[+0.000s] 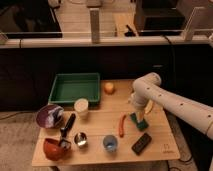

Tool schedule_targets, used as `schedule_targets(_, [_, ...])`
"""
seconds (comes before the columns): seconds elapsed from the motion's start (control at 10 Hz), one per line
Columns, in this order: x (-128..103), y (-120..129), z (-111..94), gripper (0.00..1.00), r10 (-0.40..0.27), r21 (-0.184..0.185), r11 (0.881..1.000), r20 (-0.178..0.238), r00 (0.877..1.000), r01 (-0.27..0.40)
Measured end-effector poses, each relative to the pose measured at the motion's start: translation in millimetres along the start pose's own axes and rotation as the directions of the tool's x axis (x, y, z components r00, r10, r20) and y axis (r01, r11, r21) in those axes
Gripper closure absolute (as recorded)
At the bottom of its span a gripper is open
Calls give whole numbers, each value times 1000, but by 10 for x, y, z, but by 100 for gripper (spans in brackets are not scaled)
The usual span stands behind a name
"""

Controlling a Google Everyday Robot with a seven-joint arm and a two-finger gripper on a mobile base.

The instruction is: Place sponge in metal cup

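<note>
The teal-green sponge [139, 121] lies on the wooden table [100, 150] right of centre. My gripper [138, 114] hangs straight down from the white arm [170, 102] and sits right over the sponge, a little way above its top. The metal cup [80, 139] stands near the table's front left, well apart from the gripper and sponge, between a black-handled tool and the blue cup.
A green tray [74, 87] at the back left, a white cup [81, 107], a blue cup [110, 143], a black block [141, 142], a red-orange stick [121, 125], an orange fruit [108, 87], a purple bowl [49, 115], a red bowl [53, 148] and a black-handled tool [67, 126] share the table.
</note>
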Motion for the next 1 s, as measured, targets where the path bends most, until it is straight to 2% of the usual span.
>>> schedule_targets(0.7, [2,51,328,20,18,7,1000,53,998,-19])
schedule_targets(1.0, [21,64,402,20,29,16,999,79,996,-30])
